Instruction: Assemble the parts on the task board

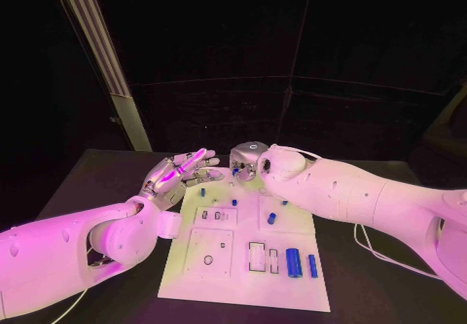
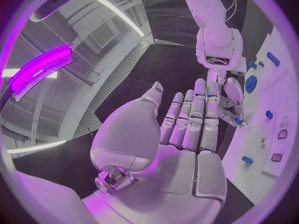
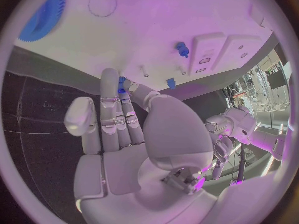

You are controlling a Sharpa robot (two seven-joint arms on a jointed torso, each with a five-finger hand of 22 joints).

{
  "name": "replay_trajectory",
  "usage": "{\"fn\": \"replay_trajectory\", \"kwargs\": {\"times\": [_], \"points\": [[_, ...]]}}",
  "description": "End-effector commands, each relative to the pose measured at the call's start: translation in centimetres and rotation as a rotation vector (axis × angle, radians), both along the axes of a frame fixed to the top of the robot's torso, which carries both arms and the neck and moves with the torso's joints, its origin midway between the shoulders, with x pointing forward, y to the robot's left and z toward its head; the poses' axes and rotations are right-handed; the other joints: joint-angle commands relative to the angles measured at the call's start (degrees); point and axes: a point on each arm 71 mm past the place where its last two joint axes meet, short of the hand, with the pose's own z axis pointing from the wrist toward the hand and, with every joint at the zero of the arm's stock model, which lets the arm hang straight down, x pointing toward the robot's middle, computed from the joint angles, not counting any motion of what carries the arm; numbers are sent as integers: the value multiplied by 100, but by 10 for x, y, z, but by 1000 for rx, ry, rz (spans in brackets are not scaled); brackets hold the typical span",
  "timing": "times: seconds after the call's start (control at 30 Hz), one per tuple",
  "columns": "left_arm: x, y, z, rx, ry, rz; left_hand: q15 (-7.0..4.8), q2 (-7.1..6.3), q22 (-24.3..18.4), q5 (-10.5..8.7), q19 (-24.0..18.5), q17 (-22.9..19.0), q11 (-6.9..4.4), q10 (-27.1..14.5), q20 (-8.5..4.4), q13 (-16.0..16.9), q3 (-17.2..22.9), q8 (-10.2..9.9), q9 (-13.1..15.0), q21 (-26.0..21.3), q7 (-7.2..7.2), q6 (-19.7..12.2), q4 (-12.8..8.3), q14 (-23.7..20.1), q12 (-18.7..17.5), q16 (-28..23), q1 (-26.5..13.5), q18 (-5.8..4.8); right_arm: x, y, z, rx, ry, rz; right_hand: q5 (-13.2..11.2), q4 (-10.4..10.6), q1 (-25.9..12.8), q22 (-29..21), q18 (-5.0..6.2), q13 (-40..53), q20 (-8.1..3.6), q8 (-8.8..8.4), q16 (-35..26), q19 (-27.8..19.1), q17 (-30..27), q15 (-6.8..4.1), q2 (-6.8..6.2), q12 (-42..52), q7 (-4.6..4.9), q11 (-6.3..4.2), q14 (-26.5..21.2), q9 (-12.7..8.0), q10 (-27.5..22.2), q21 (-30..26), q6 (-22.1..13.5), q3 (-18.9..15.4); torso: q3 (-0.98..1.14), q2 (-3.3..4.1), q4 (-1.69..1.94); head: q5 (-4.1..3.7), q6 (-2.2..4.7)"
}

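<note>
Both hands at the board's far edge
Left hand (image 1: 178, 173) fingers straight, holding nothing; right hand (image 3: 134, 134) pinches a small blue part (image 3: 121, 87) over the white board (image 1: 233, 273).

The white left arm comes in from the near left, its silver many-fingered left hand (image 1: 180, 172) raised with palm sideways and fingers straight and close together, holding nothing. The white right arm reaches across from the right, its silver many-fingered right hand (image 1: 251, 160) turned down, fingertips (image 3: 122, 86) pinching a small blue piece.
</note>
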Motion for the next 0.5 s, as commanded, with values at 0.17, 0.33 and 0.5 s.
{"fn": "replay_trajectory", "kwargs": {"times": [0.17,0.33,0.5], "points": [[0,-2,1,-11,-3,-19,13,61,-9,14,43,11,24,-8,8,-6,-4,-22,-8,-38,197,-38,-29,38,-35,-43,8,70,0,1,0,-24,6,-8,-36,42,6,-23,-39,-9,0,-7,21,-43,5,8,-54,-46,34,1,-43,0,-53,-31,-22,6,-4,0,-5,7,-20],[0,-2,1,-11,-1,-21,13,61,-9,14,43,11,24,-8,8,-6,-4,-22,-8,-38,197,-38,-29,38,-35,-43,8,70,0,2,0,-21,3,-4,-45,73,-12,-286,9,-15,13,-35,-20,-210,-13,30,-110,-100,61,27,-99,-19,-149,-146,-107,6,-3,0,-4,7,-26],[0,-2,1,-10,0,-21,14,62,-11,14,42,12,25,-8,9,-6,-6,-24,-8,-39,198,-39,-31,37,-38,-47,6,70,0,2,1,-8,-13,-1,-95,179,-88,-739,91,-14,65,-47,-150,-498,-73,88,-302,-204,100,81,-183,-87,-458,-387,-509,-168,-3,-2,-6,7,-35]]}}
